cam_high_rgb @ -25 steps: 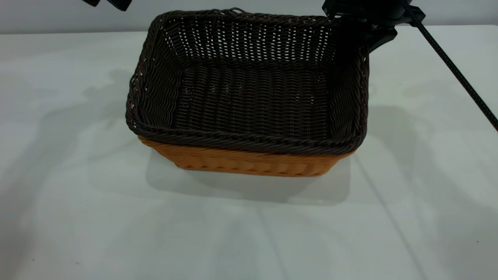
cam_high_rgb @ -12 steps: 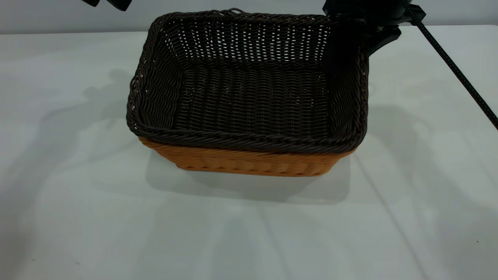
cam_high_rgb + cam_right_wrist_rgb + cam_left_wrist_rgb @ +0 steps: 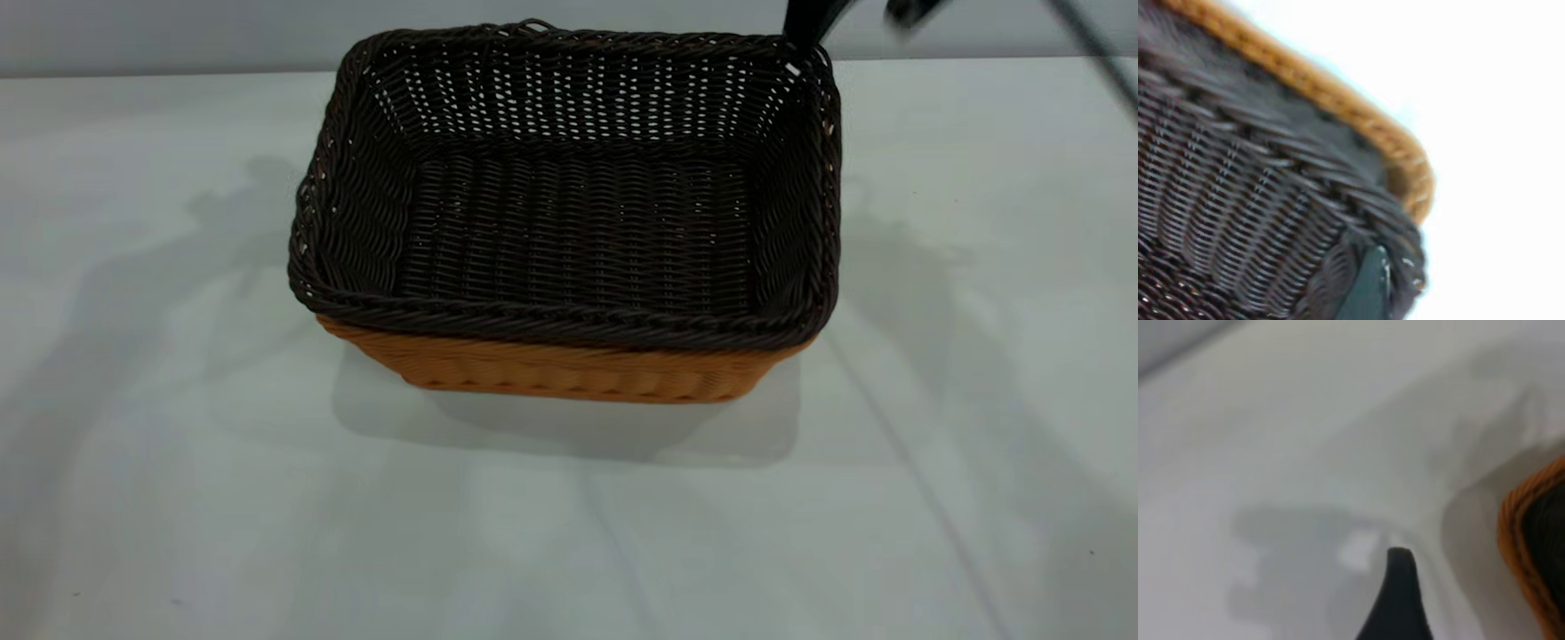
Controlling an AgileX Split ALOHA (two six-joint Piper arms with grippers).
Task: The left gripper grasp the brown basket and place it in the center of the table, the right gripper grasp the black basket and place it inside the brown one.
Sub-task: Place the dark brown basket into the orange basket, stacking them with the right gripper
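The black basket (image 3: 569,204) sits nested inside the brown basket (image 3: 569,373) at the middle of the table (image 3: 178,489). Only the brown one's front wall and rim show beneath it. My right gripper (image 3: 836,22) is open, blurred at the view's top edge just above the black basket's back right corner, holding nothing. In the right wrist view one of its fingers (image 3: 1365,287) hangs inside that corner of the black basket (image 3: 1238,200), with the brown rim (image 3: 1338,100) beyond. My left gripper (image 3: 1465,613) is open and empty over bare table, beside the brown rim (image 3: 1525,547).
The pale wall edge (image 3: 178,36) runs along the back of the table. A dark cable (image 3: 1093,44) crosses the top right corner.
My right gripper has let go of the black basket's back right corner and risen toward the top edge. My left gripper has left the exterior view's top left.
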